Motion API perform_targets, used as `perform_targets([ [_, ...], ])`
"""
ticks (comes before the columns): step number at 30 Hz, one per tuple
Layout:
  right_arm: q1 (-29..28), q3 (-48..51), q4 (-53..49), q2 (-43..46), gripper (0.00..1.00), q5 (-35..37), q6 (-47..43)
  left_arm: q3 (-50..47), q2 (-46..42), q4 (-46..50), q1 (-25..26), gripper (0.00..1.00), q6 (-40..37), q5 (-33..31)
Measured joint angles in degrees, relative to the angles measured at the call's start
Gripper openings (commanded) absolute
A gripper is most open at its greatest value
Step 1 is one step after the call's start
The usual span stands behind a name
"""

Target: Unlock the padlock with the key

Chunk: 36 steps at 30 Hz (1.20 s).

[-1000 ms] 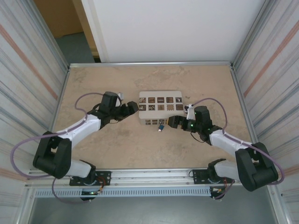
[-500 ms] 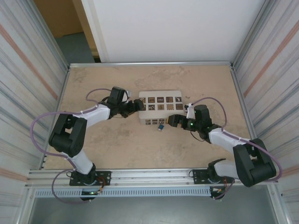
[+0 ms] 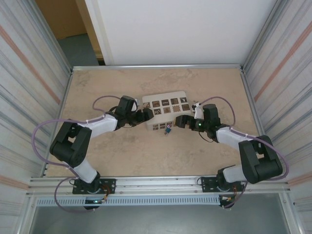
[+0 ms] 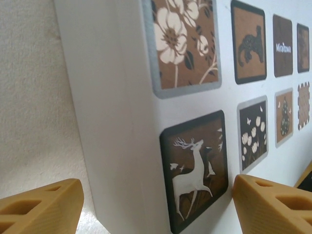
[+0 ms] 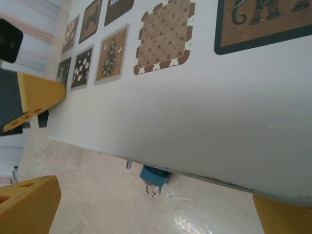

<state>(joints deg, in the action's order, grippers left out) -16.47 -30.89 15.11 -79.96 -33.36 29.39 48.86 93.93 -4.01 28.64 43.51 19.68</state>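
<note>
A white box (image 3: pixel 165 113) with picture tiles on its lid lies skewed mid-table. A small blue piece (image 3: pixel 167 129) hangs under its front edge. In the right wrist view this blue piece (image 5: pixel 155 174) carries a metal ring (image 5: pixel 152 189); whether it is the padlock or the key's head I cannot tell. My left gripper (image 3: pixel 144 115) is open and straddles the box's left corner (image 4: pixel 122 146), its tan fingers (image 4: pixel 39 209) on either side. The right gripper (image 3: pixel 181 122) stands open at the box's right front, one finger (image 5: pixel 27 207) low over the table.
Corrugated metal walls (image 3: pixel 29 97) close in both sides of the sandy tabletop (image 3: pixel 146 156). A metal rail (image 3: pixel 156 183) runs along the near edge. In the right wrist view, the left gripper's tan finger (image 5: pixel 36 97) shows at the box's far corner.
The left arm swung right and brought its gripper onto the box's left corner. The box has turned, its right end now farther back. The right gripper edged in toward the box.
</note>
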Motion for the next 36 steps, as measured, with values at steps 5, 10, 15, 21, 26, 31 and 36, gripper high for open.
perform_targets([
  [5,0.5,-2.5,1.2,-3.5,1.00,-1.6,-1.8,-2.5,-2.1,-1.2,1.9,0.80,1.4,-1.6],
  [10,1.1,-4.9,3.1,-7.0,0.99,-3.1,-3.6,-4.2,-3.9,-1.4,3.0,0.80,2.6,-2.6],
  [15,1.5,-5.4,5.4,-8.9,0.96,-4.5,-4.9,-4.7,-4.9,-0.5,3.3,0.79,2.9,-3.2],
  [21,1.9,-5.4,8.1,-10.2,0.91,-6.0,-5.7,-4.8,-6.9,3.0,3.3,0.79,2.9,-3.6],
  [26,1.9,-4.8,10.1,-10.1,0.85,-6.4,-5.8,-5.0,-10.5,6.8,3.4,0.78,2.6,-4.7],
  [31,1.9,-1.7,11.6,-8.9,0.80,-7.7,-5.8,-4.6,-15.2,10.7,3.4,0.71,1.1,-5.7],
  [36,1.7,1.0,14.6,-8.6,0.76,-9.2,-4.2,-1.1,-17.7,14.1,3.4,0.55,-1.0,-6.1],
])
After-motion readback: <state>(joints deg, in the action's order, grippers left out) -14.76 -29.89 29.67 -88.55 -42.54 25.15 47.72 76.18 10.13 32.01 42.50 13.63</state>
